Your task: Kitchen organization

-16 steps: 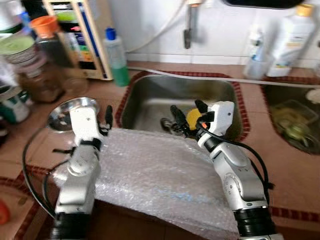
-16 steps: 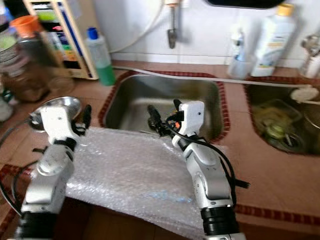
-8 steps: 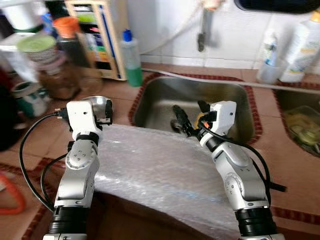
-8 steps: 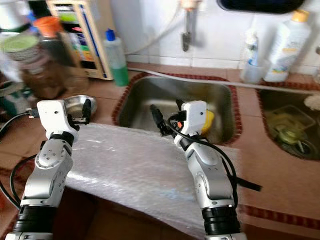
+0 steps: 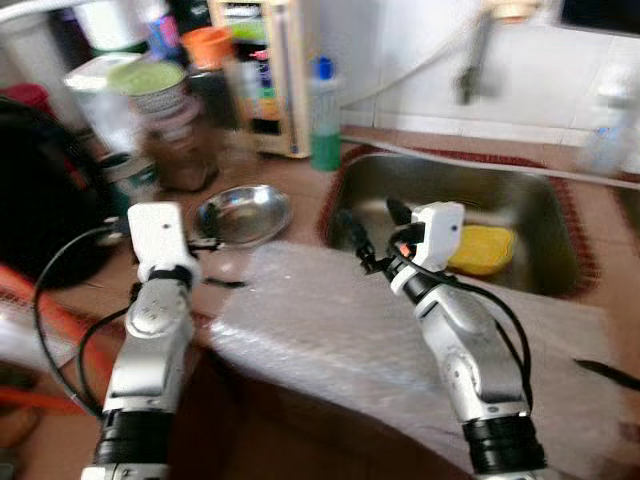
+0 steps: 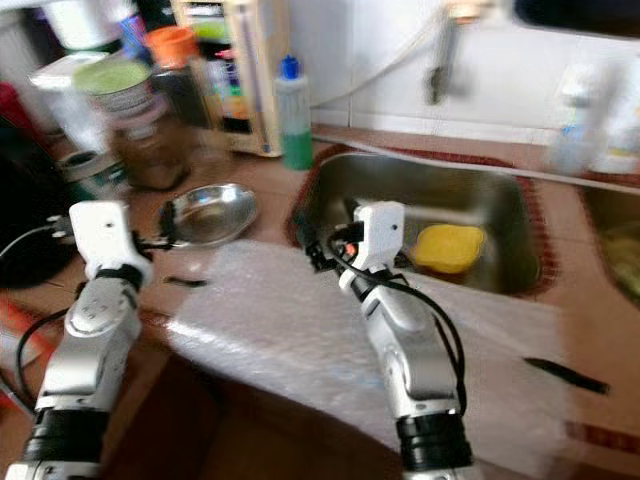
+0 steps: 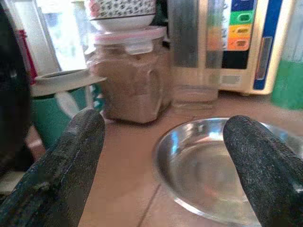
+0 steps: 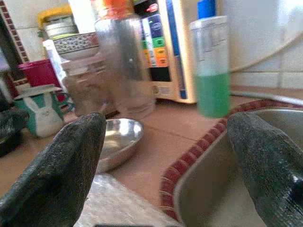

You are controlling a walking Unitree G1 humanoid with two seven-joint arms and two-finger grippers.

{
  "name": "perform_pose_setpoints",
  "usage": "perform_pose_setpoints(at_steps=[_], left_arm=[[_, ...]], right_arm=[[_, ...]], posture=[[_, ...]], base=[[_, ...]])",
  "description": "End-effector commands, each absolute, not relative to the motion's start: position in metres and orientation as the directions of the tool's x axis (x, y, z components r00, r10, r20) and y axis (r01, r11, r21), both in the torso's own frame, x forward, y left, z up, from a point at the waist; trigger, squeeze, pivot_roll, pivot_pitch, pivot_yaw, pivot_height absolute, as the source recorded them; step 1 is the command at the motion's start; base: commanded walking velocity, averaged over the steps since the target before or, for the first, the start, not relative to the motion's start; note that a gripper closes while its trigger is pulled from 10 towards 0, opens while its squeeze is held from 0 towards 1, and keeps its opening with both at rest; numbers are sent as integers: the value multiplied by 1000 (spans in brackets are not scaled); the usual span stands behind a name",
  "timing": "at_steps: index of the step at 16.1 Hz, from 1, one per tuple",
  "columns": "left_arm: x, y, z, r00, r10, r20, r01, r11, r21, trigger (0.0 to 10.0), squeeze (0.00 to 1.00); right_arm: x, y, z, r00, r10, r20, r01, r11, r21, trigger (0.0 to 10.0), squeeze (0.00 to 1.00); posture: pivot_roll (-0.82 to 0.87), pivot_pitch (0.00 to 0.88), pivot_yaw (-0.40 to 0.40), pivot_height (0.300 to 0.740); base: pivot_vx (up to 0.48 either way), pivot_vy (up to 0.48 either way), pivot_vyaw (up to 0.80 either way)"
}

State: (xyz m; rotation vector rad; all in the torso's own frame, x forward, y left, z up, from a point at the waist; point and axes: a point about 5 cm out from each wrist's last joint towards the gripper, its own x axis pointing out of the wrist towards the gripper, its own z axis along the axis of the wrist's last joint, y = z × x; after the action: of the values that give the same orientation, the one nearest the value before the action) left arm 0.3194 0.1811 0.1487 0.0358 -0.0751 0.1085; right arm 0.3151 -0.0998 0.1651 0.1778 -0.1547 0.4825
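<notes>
Both grippers unclenched, holding nothing, raised over counter.
Left gripper (image 7: 161, 165) aimed at steel bowl (image 7: 222, 165) just ahead; right gripper (image 8: 165, 165) near sink (image 8: 222, 189) rim, likely lining up a pick.

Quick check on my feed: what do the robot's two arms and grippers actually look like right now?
Both arms are jointed silver metal with black collars near the base. Each wrist ends in a boxy white housing, with black cables looping alongside. The left gripper and right gripper each carry two long black fingers; their fingers look rounded and rough-textured up close. A small orange spot shows on the right wrist.
</notes>
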Motion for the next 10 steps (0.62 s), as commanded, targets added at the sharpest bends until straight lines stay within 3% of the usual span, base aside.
perform_pose_setpoints(at_steps=[1, 10], left_arm=[[322, 178, 153, 992, 89, 86, -92, 995, 28, 10000, 0], [327, 172, 151, 994, 88, 67, -87, 996, -22, 10000, 0]], right_arm=[[316, -104, 166, 880, 432, 195, -460, 879, 126, 10000, 882], [316, -106, 167, 882, 427, 197, -454, 882, 122, 10000, 882]], posture=[[26, 33, 118, 740], [20, 34, 116, 740]], base=[[0, 0, 0], [0, 0, 0]])
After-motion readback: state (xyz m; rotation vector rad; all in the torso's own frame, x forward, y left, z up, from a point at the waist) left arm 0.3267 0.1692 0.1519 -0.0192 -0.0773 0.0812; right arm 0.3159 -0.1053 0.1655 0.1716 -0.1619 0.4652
